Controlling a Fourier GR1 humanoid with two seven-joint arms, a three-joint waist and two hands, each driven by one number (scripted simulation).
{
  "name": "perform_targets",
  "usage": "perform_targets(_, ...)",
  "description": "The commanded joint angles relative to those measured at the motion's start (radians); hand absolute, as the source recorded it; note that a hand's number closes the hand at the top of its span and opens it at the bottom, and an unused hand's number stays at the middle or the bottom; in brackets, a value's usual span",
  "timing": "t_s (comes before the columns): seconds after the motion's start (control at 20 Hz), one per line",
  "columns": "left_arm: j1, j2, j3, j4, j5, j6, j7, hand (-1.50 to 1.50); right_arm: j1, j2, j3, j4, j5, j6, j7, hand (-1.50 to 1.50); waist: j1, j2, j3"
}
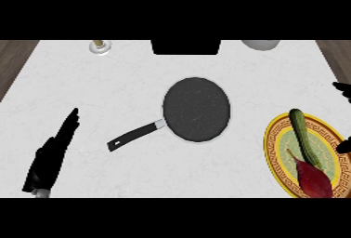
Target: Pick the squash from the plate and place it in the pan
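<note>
Resting at the near left of the counter, the left hand is open, fingers straight and close together, pointing away from the robot, nothing in it. Off to that hand's right, well apart from it, sits the dark pan, its black handle angled back toward the hand. Over on the far right, only two black bits of the right hand poke in at the edge, and I cannot tell how it is set. Just inside of that hand is the gold-rimmed plate, and there's the squash, long and green, lying on it, to the left of the two black bits. A red vegetable lies on the plate too, touching the squash's near end. The pan holds nothing.
</note>
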Motion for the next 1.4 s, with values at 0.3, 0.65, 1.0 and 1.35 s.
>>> perform_targets(0.3, -0.004, -0.056, 0.040, 0.007, -0.049, -0.017, 0.017, 0.00, -0.028, 0.120, 0.041, -0.043, 0.105, 0.083, 0.166, -1.50, -0.009, -0.002, 0.000)
perform_targets(0.65, 0.023, -0.057, 0.093, 0.039, -0.037, -0.099, -0.041, 0.00, -0.069, 0.161, 0.033, 0.032, 0.201, 0.144, 0.191, -1.50, -0.006, 0.000, 0.000)
perform_targets(1.0, 0.018, -0.127, 0.057, -0.028, -0.135, -0.064, 0.033, 0.00, -0.077, 0.210, 0.017, 0.138, 0.319, 0.157, 0.145, -1.50, -0.004, 0.000, 0.001)
perform_targets(1.35, 0.058, -0.143, 0.101, -0.086, -0.167, -0.101, 0.050, 0.00, -0.015, 0.242, -0.026, 0.092, 0.388, 0.193, 0.124, -1.50, -0.006, -0.001, 0.000)
